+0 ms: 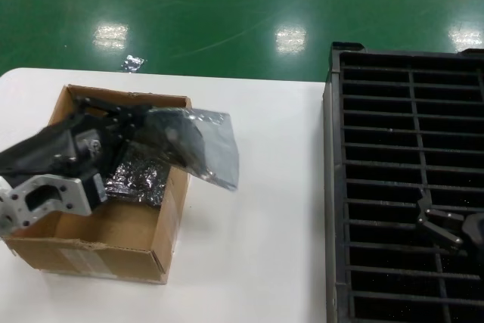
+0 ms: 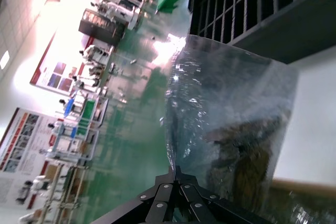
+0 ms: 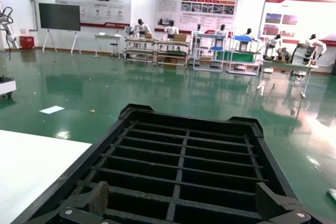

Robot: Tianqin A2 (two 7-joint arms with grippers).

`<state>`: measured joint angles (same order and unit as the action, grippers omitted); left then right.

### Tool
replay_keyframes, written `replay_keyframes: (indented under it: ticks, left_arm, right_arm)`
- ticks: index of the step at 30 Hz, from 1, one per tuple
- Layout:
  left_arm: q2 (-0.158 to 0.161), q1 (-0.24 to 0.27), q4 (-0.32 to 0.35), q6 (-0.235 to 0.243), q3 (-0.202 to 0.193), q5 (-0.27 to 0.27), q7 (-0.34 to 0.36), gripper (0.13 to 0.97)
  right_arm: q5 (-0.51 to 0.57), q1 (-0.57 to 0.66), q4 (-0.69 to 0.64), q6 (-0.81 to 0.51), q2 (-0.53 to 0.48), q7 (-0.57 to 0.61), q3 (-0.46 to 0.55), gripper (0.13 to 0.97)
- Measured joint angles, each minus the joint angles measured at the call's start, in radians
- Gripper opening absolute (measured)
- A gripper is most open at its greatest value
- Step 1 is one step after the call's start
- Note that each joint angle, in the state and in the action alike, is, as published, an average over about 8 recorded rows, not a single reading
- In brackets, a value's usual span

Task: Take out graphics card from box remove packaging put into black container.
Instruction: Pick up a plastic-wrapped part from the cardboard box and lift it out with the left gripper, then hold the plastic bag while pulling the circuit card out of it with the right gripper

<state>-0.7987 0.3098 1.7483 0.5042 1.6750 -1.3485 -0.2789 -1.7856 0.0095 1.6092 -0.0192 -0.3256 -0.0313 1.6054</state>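
While the left gripper [image 1: 140,122] pinches one edge of the packaging [image 1: 198,145] above the box [image 1: 113,240], the lift should go straight up and slowly, so the bag clears the right wall without snagging. A dark shape inside, probably the graphics card, hangs beyond the shut fingertips. Over the black container [image 1: 340,187] at right, the right gripper [image 1: 446,228] waits with fingers spread wide.

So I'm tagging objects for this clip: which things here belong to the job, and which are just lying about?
Job:
- left gripper, shut on the bagged card
- cardboard box
- black container
- right gripper, open above the container
- silver bag in the box

Lying about:
- foil scrap on the floor
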Motion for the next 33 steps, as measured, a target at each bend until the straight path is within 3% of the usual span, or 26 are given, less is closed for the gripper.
replay_keyframes:
  ticks: [6,12,20,33]
  left_arm:
    - [0.021,0.020,-0.025,0.000,0.041,-0.068,-0.059,0.139]
    - [0.033,0.034,-0.024,0.002,0.067,-0.104,-0.086,0.139]
    - [0.043,0.043,-0.024,0.003,0.089,-0.125,-0.091,0.139]
    - [0.045,0.043,-0.025,0.003,0.091,-0.127,-0.089,0.139]
  right_arm:
    - [0.000,0.000,0.000,0.000,0.000,0.000,0.000,0.966]
    - [0.000,0.000,0.000,0.000,0.000,0.000,0.000,0.966]
    - [0.000,0.000,0.000,0.000,0.000,0.000,0.000,0.966]
    - [0.008,0.010,0.022,-0.041,0.055,0.040,0.002,0.966]
